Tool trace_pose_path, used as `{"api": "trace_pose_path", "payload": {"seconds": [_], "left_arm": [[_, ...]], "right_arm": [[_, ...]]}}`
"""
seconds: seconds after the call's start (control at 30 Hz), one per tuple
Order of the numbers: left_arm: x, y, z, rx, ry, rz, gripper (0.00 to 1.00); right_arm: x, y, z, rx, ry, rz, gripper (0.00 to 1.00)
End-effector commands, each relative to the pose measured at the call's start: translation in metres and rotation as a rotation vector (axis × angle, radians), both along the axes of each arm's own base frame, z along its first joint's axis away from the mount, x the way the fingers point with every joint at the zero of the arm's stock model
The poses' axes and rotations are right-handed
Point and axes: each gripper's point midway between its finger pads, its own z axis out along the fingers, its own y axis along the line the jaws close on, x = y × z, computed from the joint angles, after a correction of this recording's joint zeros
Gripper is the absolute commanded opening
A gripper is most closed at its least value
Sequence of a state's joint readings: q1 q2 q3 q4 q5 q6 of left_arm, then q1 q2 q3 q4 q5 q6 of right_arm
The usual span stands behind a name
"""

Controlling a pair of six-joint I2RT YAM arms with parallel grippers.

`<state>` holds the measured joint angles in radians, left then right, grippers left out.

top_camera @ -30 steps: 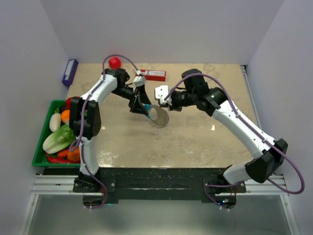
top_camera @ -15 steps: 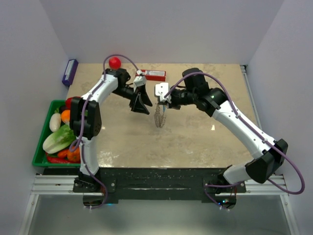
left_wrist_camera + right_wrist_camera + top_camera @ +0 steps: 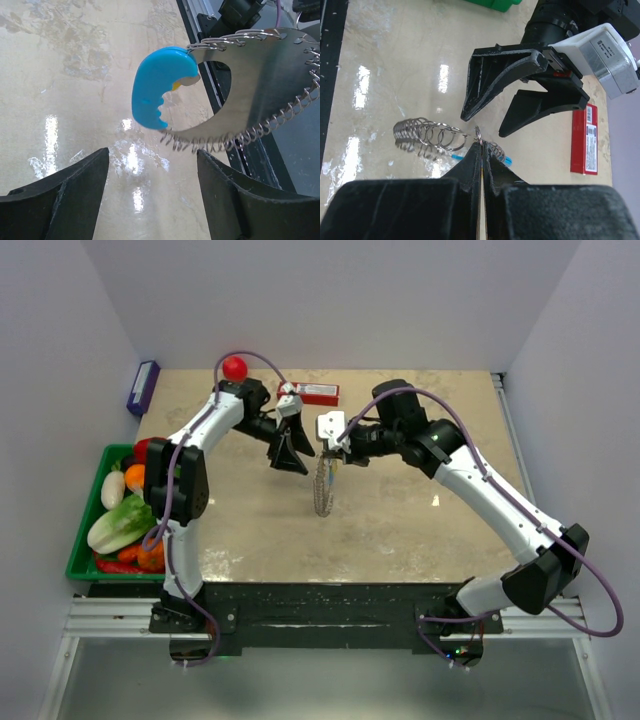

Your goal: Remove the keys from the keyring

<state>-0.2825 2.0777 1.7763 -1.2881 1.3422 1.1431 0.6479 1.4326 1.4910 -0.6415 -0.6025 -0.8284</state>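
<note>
The keyring (image 3: pixel 322 490), a curved silvery plate edged with wire coils, hangs straight down from my right gripper (image 3: pixel 331 452), which is shut on its top edge (image 3: pixel 478 133). In the left wrist view the keyring (image 3: pixel 260 75) shows a silver crescent edged with coils and a light-blue curved segment (image 3: pixel 156 89). A tiny yellow bit, the keys (image 3: pixel 176 86), peeks from behind the blue. My left gripper (image 3: pixel 151 155) stands open just below it, touching nothing. From above, the left gripper (image 3: pixel 290 460) sits a little left of the hanging keyring.
A red box (image 3: pixel 312 393) and a red ball (image 3: pixel 234 367) lie at the back of the table. A green basket (image 3: pixel 83 545) of vegetables stands off the left edge. A purple block (image 3: pixel 142 387) rests at the far left.
The keyring slanted from the right gripper with the blue end at the left fingers; it has swung down to hang from the right gripper alone.
</note>
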Motion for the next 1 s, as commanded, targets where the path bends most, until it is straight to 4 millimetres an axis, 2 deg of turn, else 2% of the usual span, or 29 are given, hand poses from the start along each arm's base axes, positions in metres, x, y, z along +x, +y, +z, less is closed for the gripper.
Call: {"api": "trace_pose_path", "payload": {"seconds": [0.0, 0.2, 0.4, 0.5, 0.53, 0.6, 0.67, 0.7, 0.77, 0.97], "left_arm": [[0.007, -0.003, 0.013, -0.035, -0.032, 0.017, 0.77], [0.008, -0.005, 0.013, -0.043, -0.034, 0.018, 0.79], [0.003, -0.005, 0.015, -0.061, -0.056, 0.000, 0.79], [-0.006, -0.005, 0.011, -0.059, -0.031, -0.019, 0.67], [-0.008, -0.005, 0.010, -0.059, -0.030, -0.023, 0.58], [-0.015, -0.005, 0.010, -0.067, -0.040, -0.033, 0.53], [-0.020, -0.008, 0.014, -0.080, -0.041, -0.040, 0.57], [-0.022, -0.009, 0.018, -0.097, -0.034, -0.041, 0.64], [-0.023, -0.011, 0.026, -0.121, -0.038, -0.041, 0.65], [-0.026, -0.011, 0.035, -0.156, -0.091, -0.048, 0.77]], "right_arm": [[-0.016, 0.004, 0.041, 0.086, -0.061, 0.079, 0.00], [-0.029, 0.009, 0.039, 0.094, -0.033, 0.159, 0.00], [-0.027, 0.014, 0.037, 0.096, -0.026, 0.182, 0.00], [-0.022, 0.017, 0.039, 0.104, -0.029, 0.167, 0.00], [-0.021, 0.017, 0.040, 0.107, -0.029, 0.160, 0.00], [-0.017, 0.018, 0.042, 0.107, -0.039, 0.151, 0.00], [-0.014, 0.018, 0.041, 0.099, -0.046, 0.151, 0.00], [-0.016, 0.018, 0.041, 0.091, -0.043, 0.155, 0.00], [-0.017, 0.017, 0.044, 0.083, -0.061, 0.179, 0.00], [-0.039, 0.003, 0.045, 0.027, -0.105, 0.287, 0.00]]}}
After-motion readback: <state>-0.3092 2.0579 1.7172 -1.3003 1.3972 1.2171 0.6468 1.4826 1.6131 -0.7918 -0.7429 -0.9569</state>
